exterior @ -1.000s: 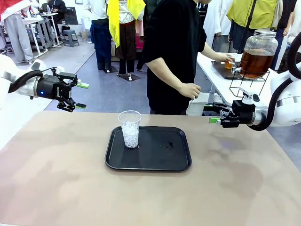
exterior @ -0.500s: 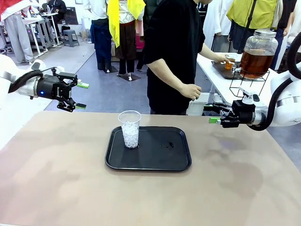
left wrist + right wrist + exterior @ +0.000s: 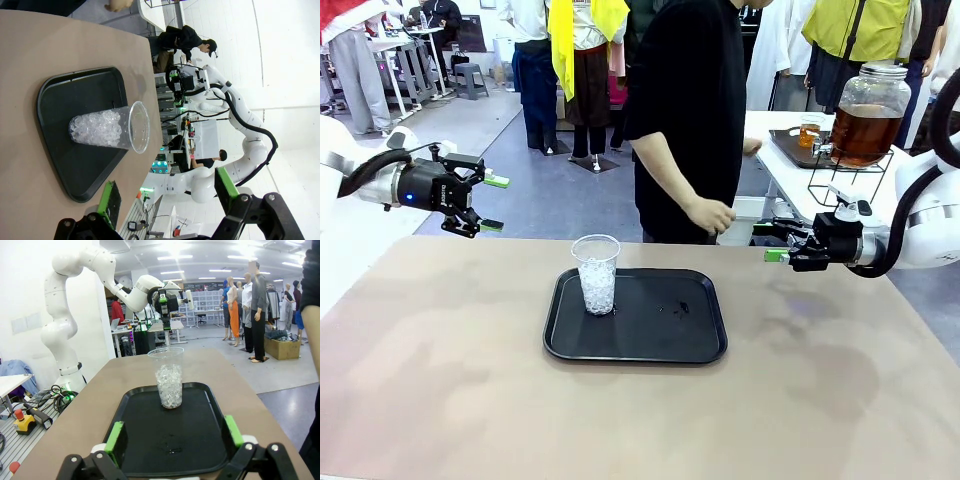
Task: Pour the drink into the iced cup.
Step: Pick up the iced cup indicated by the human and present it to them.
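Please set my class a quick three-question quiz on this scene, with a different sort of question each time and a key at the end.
1. True or false: the iced cup stands on the black tray.
2. Choose one. The left gripper and right gripper are: A) open and empty; B) shut on the cup; C) shut on a bottle.
3. Fill in: the brown drink, at the far right in the front view, sits in a glass ____ with a tap.

Key: 1 true; 2 A; 3 jar.
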You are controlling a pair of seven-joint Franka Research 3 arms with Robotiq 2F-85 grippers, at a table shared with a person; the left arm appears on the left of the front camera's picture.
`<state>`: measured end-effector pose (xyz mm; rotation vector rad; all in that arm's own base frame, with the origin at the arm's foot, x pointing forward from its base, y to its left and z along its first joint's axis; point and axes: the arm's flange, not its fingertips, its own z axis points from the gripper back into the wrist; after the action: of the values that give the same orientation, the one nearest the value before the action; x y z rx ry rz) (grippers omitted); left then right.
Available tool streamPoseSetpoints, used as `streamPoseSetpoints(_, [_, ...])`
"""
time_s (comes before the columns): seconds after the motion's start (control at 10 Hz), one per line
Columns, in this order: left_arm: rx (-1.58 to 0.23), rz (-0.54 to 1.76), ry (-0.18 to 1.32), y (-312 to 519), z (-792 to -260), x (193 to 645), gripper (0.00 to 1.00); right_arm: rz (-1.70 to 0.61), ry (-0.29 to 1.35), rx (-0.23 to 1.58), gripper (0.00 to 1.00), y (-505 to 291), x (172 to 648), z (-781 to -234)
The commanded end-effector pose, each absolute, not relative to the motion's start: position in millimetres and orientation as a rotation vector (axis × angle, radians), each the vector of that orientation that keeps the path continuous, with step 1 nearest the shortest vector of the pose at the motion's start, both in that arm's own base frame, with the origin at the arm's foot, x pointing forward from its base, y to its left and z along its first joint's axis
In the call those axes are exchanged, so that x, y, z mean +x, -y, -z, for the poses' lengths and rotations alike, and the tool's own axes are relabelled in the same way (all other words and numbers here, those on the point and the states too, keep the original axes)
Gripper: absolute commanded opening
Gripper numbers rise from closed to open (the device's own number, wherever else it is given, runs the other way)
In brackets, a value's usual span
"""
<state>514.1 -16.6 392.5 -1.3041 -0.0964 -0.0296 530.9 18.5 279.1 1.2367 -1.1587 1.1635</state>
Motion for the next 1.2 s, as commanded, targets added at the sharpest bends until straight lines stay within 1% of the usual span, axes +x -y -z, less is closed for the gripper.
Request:
streamPoseSetpoints(0.0, [-1.304,0.031,0.099,16.5,-394.1,514.1,1.0,-1.167,1.165,1.239,1.0,-17.9,530.7,-282.1])
streamPoseSetpoints(1.1, [-1.304,0.031,0.099,16.5,-394.1,514.1,1.0,-1.167,1.165,1.239,1.0,-17.9,530.7,-282.1])
